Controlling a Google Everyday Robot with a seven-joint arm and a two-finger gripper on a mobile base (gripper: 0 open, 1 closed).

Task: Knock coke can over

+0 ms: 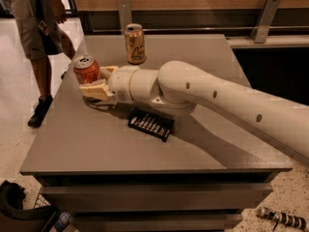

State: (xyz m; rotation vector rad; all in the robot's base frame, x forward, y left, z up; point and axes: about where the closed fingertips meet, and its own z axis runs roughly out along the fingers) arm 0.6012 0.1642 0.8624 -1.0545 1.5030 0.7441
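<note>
The coke can (86,68), red with a silver top, stands upright near the left edge of the grey table (96,144). My gripper (93,80) is right against the can's lower right side. Its tan fingers (94,91) are closed on the can, one behind it and one in front of its base. The white arm reaches in from the right across the table.
A gold can (135,43) stands upright at the back of the table. A black flat box with white ribs (150,124) lies under the arm. A person (41,28) in shorts stands at the table's left side. A wooden wall and metal brackets run behind.
</note>
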